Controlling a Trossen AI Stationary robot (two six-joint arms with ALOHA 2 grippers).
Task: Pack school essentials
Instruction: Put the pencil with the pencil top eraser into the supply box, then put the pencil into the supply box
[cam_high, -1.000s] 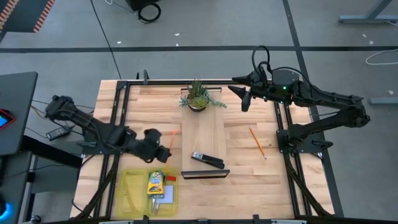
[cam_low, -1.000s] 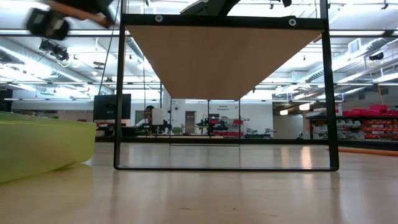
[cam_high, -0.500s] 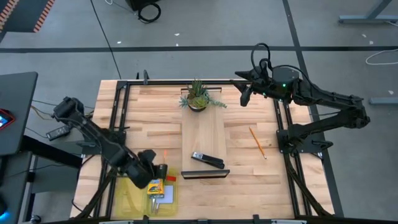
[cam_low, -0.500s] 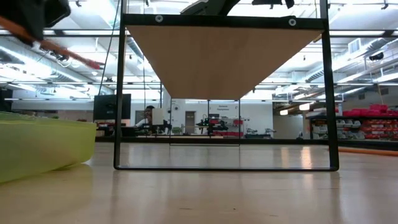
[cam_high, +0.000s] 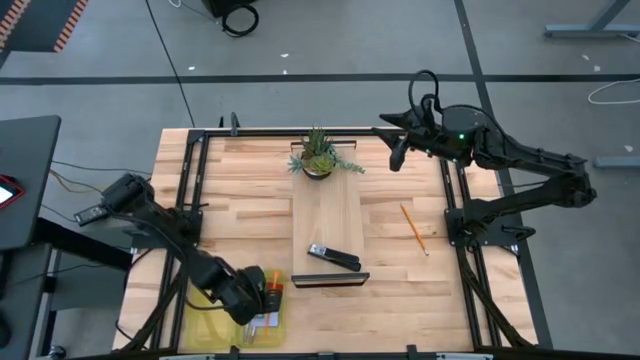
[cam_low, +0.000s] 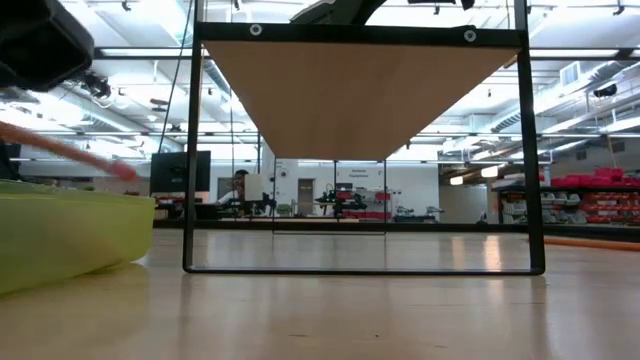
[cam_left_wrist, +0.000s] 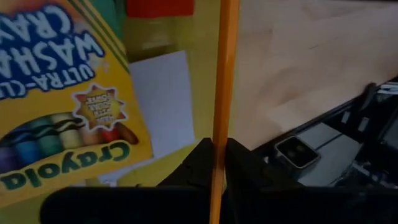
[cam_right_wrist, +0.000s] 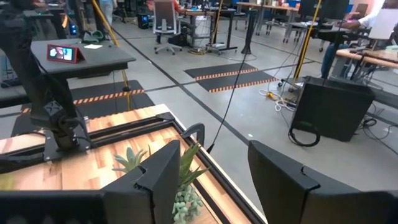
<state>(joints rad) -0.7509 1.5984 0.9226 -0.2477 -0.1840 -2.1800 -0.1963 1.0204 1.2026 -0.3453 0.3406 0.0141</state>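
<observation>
Now the left gripper (cam_left_wrist: 217, 163) pinches an orange pencil (cam_left_wrist: 222, 93) over the yellow tray (cam_high: 205, 300), where the crayon box (cam_left_wrist: 59, 106) and note pad (cam_left_wrist: 163, 99) already lie. Another pencil (cam_high: 414, 229) waits on the table (cam_high: 250, 175). Far off, the right gripper (cam_high: 394, 152) hangs open by the plant (cam_high: 318, 155).

Parted fingers (cam_right_wrist: 165, 171) above potted plant (cam_right_wrist: 183, 193); workshop beyond

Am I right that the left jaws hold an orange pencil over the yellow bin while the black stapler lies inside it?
Not quite: the black stapler lies on the raised wooden shelf, outside the yellow bin, as the high view shows. The left gripper does hold an orange pencil over the bin.
</observation>
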